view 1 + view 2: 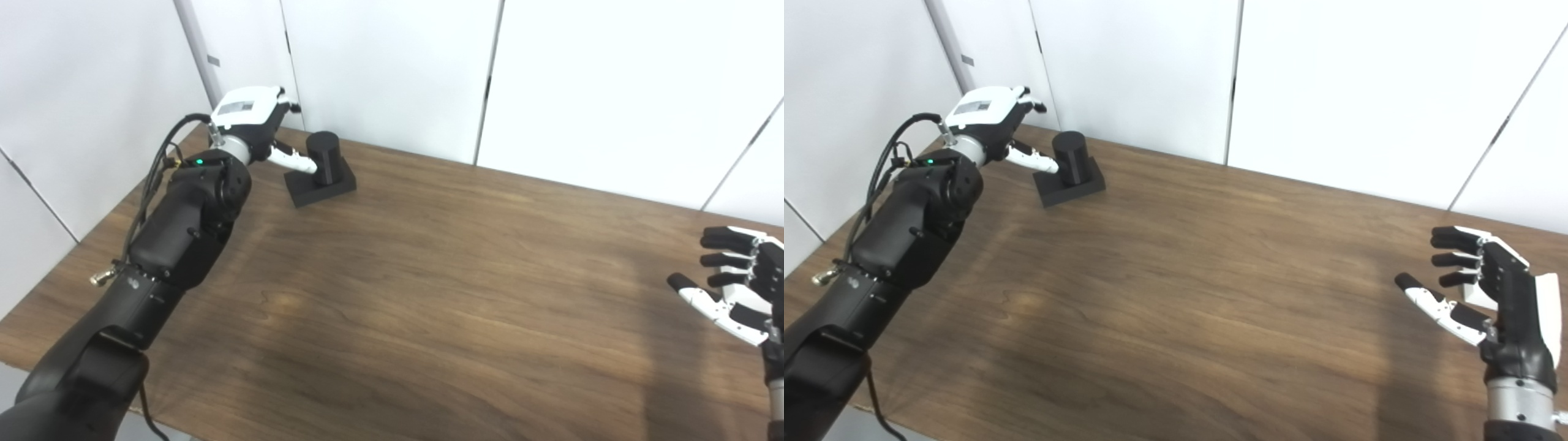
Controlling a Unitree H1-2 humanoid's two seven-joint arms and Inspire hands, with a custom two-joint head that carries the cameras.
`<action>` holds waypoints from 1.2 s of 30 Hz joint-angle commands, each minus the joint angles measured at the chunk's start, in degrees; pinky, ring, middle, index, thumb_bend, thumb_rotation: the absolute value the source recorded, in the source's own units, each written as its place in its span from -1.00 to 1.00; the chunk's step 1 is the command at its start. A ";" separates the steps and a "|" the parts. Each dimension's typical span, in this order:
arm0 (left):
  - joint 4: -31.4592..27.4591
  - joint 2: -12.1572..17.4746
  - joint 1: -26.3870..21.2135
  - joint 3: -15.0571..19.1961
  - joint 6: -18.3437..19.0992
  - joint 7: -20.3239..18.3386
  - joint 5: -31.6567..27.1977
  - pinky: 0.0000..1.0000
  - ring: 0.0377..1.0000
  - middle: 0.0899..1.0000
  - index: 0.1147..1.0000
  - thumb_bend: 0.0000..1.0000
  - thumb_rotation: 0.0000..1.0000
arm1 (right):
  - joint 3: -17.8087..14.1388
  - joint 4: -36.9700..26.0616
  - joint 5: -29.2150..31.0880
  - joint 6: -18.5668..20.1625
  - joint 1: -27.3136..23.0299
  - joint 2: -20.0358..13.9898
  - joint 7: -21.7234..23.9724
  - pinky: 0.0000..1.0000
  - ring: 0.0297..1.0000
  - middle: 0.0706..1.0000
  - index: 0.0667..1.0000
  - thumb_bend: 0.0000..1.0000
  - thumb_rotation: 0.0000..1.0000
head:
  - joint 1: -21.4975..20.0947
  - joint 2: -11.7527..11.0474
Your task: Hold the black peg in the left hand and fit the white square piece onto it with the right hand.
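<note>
- Bench (429, 294) — dark wood-grain top, smooth with a dull sheen, white wall panels behind it. Largest thing in view, mostly bare.
- Left arm — black casing, cables looped at the wrist, reaching to the far left corner of the bench.
- Right hand (1488, 300) — hovers over the near right edge, fingers spread and curled a little, holding the white square piece. Black fingers, white plates on thumb and back.
- Left hand (257, 122) — white-backed, beside the peg; thumb extends to the cylinder and looks to touch its side. Fingers are splayed past it, not wrapped round, so no grasp yet.
- Black peg (323, 159) — matte black upright cylinder on a flat square base of the same stuff, standing near the bench's back edge.
- White square piece — partly visible in both views; a white patch behind the right hand's fingers.
- Risk, my reading: the thumb pushing alone could slide or tip the peg on the smooth top before the fingers close. The smooth, round cylinder may twist in a loose grip.
</note>
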 commanded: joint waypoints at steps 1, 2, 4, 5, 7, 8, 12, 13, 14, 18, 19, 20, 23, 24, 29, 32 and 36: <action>0.75 2.18 -4.08 0.59 0.22 0.92 0.07 0.76 1.00 0.99 0.66 1.00 -0.01 | -0.26 -2.12 -0.37 -1.56 -1.59 -0.32 -0.41 -0.08 0.16 0.25 0.20 0.00 -1.00 | 0.04 0.08; 1.62 2.21 -4.38 0.44 0.16 0.96 0.00 0.78 1.00 0.99 0.66 1.00 0.00 | -0.16 -2.44 -0.47 -0.96 -1.54 -0.27 -0.22 -0.07 0.17 0.25 0.20 -0.01 -1.00 | 0.08 0.33; 3.25 2.13 -4.74 0.32 0.13 1.08 -0.32 0.80 1.00 1.00 0.67 1.00 0.01 | 0.06 -2.82 -0.76 -0.28 -1.41 -0.24 0.03 -0.04 0.20 0.27 0.22 -0.03 -1.00 | -0.10 0.26; 4.07 2.04 -4.80 0.29 0.07 1.27 -0.50 0.80 1.00 1.00 0.67 1.00 0.01 | 0.16 -2.85 -0.89 -0.26 -1.36 -0.24 0.03 -0.03 0.21 0.27 0.23 -0.03 -1.00 | -0.12 0.24; 5.92 1.78 -4.78 0.31 -0.33 2.13 -0.98 0.79 1.00 1.00 0.68 1.00 0.00 | 0.27 -2.41 -1.13 -0.99 -1.36 -0.30 -0.27 -0.04 0.20 0.27 0.23 -0.01 -1.00 | -0.13 0.25; 6.75 1.63 -4.78 0.31 -0.36 2.48 -1.13 0.80 1.00 1.00 0.68 1.00 0.00 | 0.25 -2.24 -1.09 -1.23 -1.38 -0.31 -0.37 -0.05 0.20 0.27 0.22 0.00 -1.00 | -0.13 0.25; 8.72 1.43 -4.75 0.24 -0.60 3.59 -1.92 0.78 1.00 0.99 0.67 1.00 0.00 | 0.11 -2.80 -1.08 -0.02 -1.41 0.02 -0.21 -0.04 0.21 0.27 0.23 0.00 -1.00 | -0.26 0.37; 9.21 1.45 -4.80 0.08 -0.63 3.72 -2.03 0.78 1.00 0.98 0.66 1.00 0.00 | 0.08 -2.85 -1.03 0.01 -1.39 0.01 -0.16 -0.03 0.21 0.28 0.23 -0.01 -1.00 | -0.26 0.37; 9.67 1.49 -4.88 -0.09 -0.73 3.88 -2.14 0.78 1.00 0.98 0.66 1.00 0.01 | 0.05 -2.87 -0.97 0.00 -1.40 -0.01 -0.13 -0.02 0.22 0.28 0.24 -0.01 -1.00 | -0.35 0.70; 11.94 1.35 -5.55 -1.26 -0.81 5.15 -1.78 0.76 1.00 0.97 0.63 1.00 0.00 | -0.14 -2.59 -0.51 -0.39 -1.53 -0.08 -0.11 -0.03 0.21 0.29 0.24 -0.03 -1.00 | -0.33 0.74; 12.33 1.29 -5.68 -1.50 -0.72 5.30 -1.79 0.76 1.00 0.97 0.63 1.00 -0.01 | -0.17 -2.55 -0.53 -0.45 -1.55 -0.08 -0.16 -0.04 0.20 0.28 0.24 -0.03 -1.00 | -0.35 0.77; 12.54 1.28 -5.75 -1.67 -0.64 5.37 -1.84 0.77 1.00 0.97 0.62 1.00 -0.01 | -0.18 -2.53 -0.58 -0.51 -1.55 -0.09 -0.19 -0.06 0.18 0.27 0.23 -0.02 -1.00 | -0.35 0.77; 13.95 1.27 -6.15 -2.64 -0.63 5.23 -1.70 0.80 1.00 0.98 0.62 1.00 0.00 | -0.05 -2.57 -1.20 -0.80 -1.58 -0.14 -0.40 -0.09 0.16 0.25 0.22 -0.02 -1.00 | -0.65 0.88; 14.45 1.28 -6.25 -2.94 -0.74 5.20 -1.77 0.82 1.00 0.98 0.63 1.00 0.01 | -0.07 -2.63 -1.18 -0.79 -1.54 -0.10 -0.41 -0.09 0.15 0.25 0.22 -0.02 -1.00 | -0.80 0.99; 15.67 0.95 -6.37 -4.03 -0.63 5.15 -2.23 0.84 1.00 0.99 0.65 1.00 0.02 | -0.16 -2.99 -1.03 -0.54 -1.25 -0.11 -0.21 -0.08 0.15 0.26 0.22 -0.03 -1.00 | -1.06 1.22; 16.89 0.29 -6.58 -4.68 -0.54 5.59 -2.22 0.81 1.00 0.99 0.66 1.00 0.03 | -0.21 -3.04 -0.48 -0.79 -1.01 -0.19 0.04 -0.08 0.15 0.25 0.23 -0.04 -1.00 | -0.99 1.36; 18.64 -0.65 -7.06 -5.51 -0.83 5.94 -2.61 0.81 1.00 0.98 0.68 1.00 0.06 | -0.06 -3.72 -1.13 0.72 -0.94 -0.08 0.31 -0.08 0.16 0.26 0.24 -0.04 -1.00 | -1.23 1.53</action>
